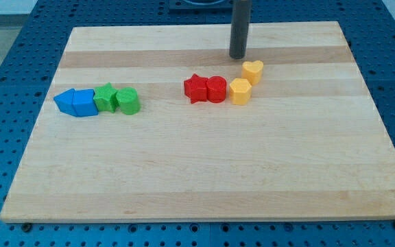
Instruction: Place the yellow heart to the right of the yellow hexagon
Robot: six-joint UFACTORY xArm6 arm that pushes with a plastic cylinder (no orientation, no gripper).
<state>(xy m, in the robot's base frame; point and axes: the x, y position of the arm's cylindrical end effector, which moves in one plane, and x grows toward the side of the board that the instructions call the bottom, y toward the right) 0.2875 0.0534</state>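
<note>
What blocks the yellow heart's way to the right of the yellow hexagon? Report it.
Nothing visible. The yellow heart sits just above and right of the yellow hexagon, almost touching it. The board at the hexagon's right holds no block. My tip stands just up-left of the heart.

On the wooden worktop [204,171], a red star [195,88] and a red cylinder [216,89] are seen touching near the centre. Toward nine o'clock, a row is formed by two blue blocks [75,102], a green star [105,97] and a green cylinder [127,101], all touching.
</note>
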